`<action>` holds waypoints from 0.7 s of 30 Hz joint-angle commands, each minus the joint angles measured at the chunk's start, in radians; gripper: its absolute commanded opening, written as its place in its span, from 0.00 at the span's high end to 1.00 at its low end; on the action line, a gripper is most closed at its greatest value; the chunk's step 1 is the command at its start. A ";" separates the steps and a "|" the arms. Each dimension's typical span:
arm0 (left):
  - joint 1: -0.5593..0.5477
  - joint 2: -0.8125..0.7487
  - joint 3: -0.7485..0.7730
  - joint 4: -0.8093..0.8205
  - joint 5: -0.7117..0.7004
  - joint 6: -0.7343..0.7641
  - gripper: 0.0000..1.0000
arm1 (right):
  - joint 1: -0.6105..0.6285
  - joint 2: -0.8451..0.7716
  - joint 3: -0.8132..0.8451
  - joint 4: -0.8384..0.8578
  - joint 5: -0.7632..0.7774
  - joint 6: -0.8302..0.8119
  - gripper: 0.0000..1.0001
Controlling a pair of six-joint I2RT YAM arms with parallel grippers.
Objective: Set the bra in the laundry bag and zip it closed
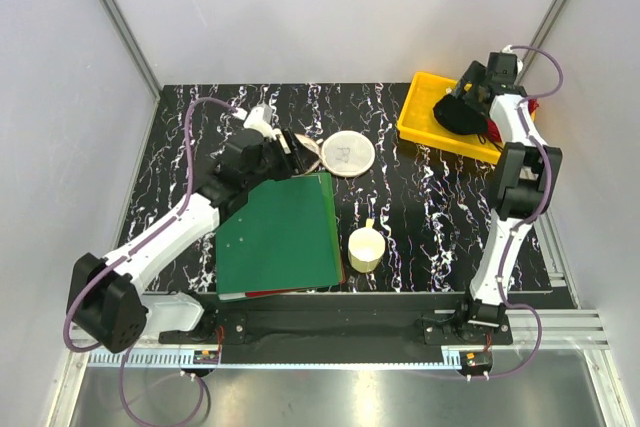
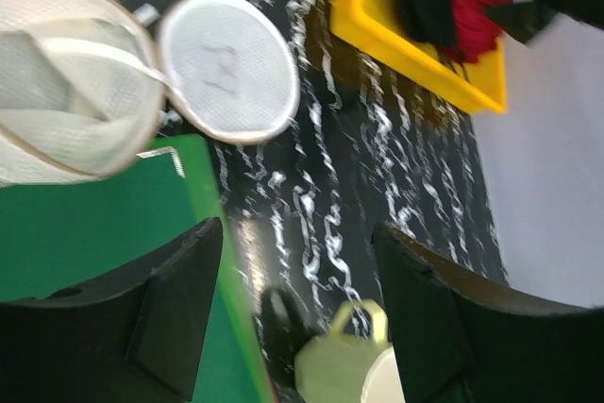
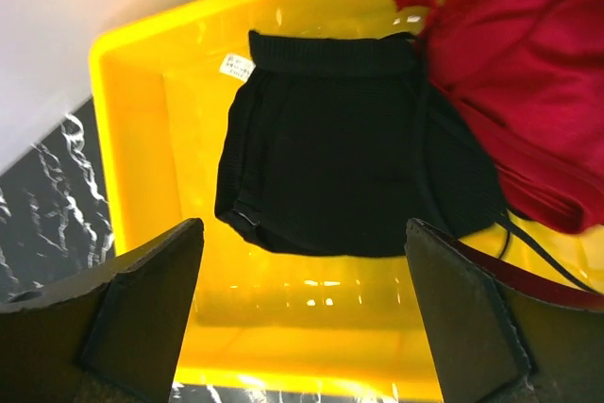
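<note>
Bra [image 3: 340,167]: black, lying in the yellow tray [image 3: 142,139], one side touching the red garment [image 3: 528,92] — nothing grips it.
Tag: a small white tag [image 3: 236,65] at the bra's corner; its print is too small to read.
Right gripper [image 3: 302,226]: over the tray, fingers spread wide, empty.
Laundry bag [image 2: 66,92]: on the marbled table [image 1: 420,217] at the far edge of the green folder [image 1: 280,232], open — its round flap [image 2: 250,106] lies flat beside the body.
Mark: a dark mark [image 2: 215,68] on the flap, not legible.
Left gripper [image 2: 297,228]: near the bag, fingers apart, holding nothing.
Cream cup [image 2: 349,365]: just beside the folder.
</note>
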State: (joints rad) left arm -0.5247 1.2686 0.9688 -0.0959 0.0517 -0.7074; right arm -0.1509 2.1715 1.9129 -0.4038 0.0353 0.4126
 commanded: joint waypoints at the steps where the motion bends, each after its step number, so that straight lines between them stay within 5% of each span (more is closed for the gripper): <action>1: -0.064 -0.075 -0.050 0.048 0.091 -0.038 0.32 | 0.019 0.047 0.081 -0.007 -0.046 -0.092 0.04; 6: -0.118 -0.112 -0.068 0.032 0.126 -0.029 0.32 | 0.053 0.065 0.054 -0.007 -0.045 -0.170 0.00; 14: -0.130 -0.146 -0.073 -0.001 0.105 0.011 0.32 | 0.200 0.152 0.098 -0.009 0.333 -0.489 0.00; 21: -0.130 -0.172 -0.087 -0.016 0.079 0.020 0.32 | 0.229 0.293 0.260 -0.084 0.489 -0.540 0.00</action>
State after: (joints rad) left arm -0.6529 1.1374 0.8871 -0.1249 0.1455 -0.7086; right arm 0.0986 2.4027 2.0636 -0.4412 0.3653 -0.0528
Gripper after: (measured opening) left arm 0.681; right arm 0.994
